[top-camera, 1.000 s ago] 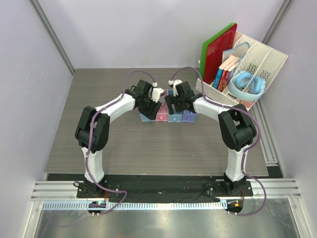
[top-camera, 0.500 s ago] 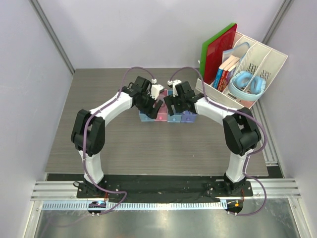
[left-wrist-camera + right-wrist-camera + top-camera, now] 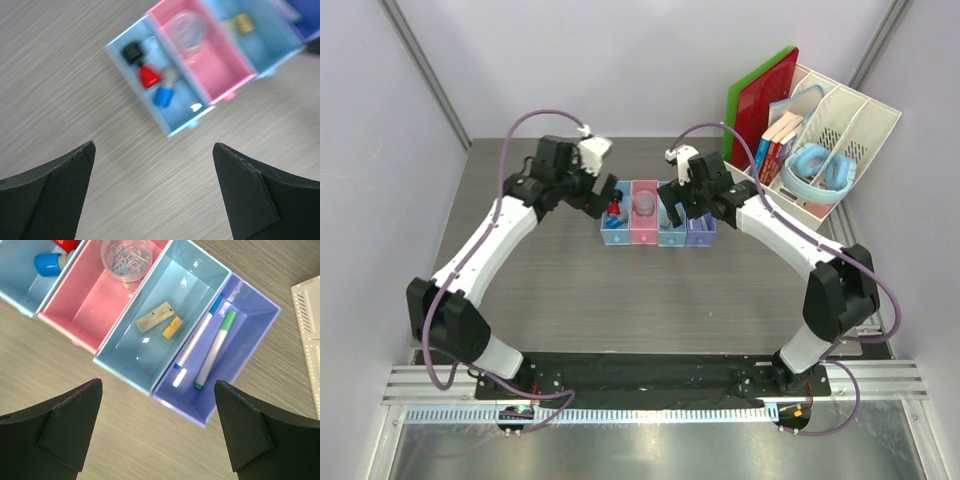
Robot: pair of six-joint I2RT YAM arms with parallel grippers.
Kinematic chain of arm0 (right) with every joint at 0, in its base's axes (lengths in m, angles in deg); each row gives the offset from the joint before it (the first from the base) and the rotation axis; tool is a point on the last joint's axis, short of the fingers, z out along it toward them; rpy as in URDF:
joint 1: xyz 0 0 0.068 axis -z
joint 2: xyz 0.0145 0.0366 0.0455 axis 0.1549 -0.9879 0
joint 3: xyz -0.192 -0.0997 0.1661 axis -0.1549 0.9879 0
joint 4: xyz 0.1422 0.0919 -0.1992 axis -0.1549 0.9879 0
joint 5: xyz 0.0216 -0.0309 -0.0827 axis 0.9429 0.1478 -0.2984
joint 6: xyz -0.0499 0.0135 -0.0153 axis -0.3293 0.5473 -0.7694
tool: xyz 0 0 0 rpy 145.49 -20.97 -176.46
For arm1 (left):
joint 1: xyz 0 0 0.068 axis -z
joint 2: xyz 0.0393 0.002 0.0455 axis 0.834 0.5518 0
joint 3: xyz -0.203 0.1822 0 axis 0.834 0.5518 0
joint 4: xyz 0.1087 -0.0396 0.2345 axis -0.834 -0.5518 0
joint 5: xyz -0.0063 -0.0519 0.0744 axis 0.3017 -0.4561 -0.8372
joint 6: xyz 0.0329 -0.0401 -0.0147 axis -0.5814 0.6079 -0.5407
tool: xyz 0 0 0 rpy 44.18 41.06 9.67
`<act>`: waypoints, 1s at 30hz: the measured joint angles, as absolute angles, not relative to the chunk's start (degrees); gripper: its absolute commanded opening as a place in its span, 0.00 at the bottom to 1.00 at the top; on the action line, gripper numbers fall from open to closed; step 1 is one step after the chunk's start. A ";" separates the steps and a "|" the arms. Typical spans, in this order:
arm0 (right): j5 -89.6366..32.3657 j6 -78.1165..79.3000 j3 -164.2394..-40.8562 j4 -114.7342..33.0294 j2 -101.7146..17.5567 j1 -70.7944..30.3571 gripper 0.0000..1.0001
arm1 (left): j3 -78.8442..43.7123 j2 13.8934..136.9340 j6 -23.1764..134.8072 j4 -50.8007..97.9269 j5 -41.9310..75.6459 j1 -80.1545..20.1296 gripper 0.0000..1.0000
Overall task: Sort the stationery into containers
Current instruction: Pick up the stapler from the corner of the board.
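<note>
The left gripper (image 3: pixel 154 150) and right gripper (image 3: pixel 158 385) hover at the containers, fingers wide apart, empty. The stationery lies inside (cylinders (image 3: pixel 149 77) in the blue tray (image 3: pixel 177 114), eraser (image 3: pixel 155 316) in the light-blue tray (image 3: pixel 145 352), pens (image 3: pixel 215 347) in the lavender tray (image 3: pixel 250 320)).

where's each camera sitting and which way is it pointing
Top external: above and behind the arms, looking down at the table; both arms, left claw and right claw show.
Left wrist: on the left arm, looking down at the blue tray; its black fingers show.
Right wrist: over the lavender tray; its fingers show.
Both wrist views share the pink tray.
</note>
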State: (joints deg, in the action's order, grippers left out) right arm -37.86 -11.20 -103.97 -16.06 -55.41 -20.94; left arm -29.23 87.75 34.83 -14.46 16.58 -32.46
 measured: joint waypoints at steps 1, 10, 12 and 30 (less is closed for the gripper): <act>-37.86 -11.96 -104.06 -15.16 -54.51 -20.94 1.00 | -27.87 86.44 34.78 -14.46 16.26 -34.32 1.00; -38.04 -18.52 -100.71 -10.12 -42.05 -20.94 1.00 | -13.99 82.51 32.40 -15.86 16.58 -59.21 1.00; -38.39 -19.35 -99.86 -9.61 -40.07 -20.96 1.00 | -12.03 82.03 30.98 -16.54 17.72 -62.56 1.00; -40.48 -20.94 -98.46 -7.14 -38.51 -20.98 1.00 | -0.90 82.14 19.77 -14.05 20.34 -81.51 1.00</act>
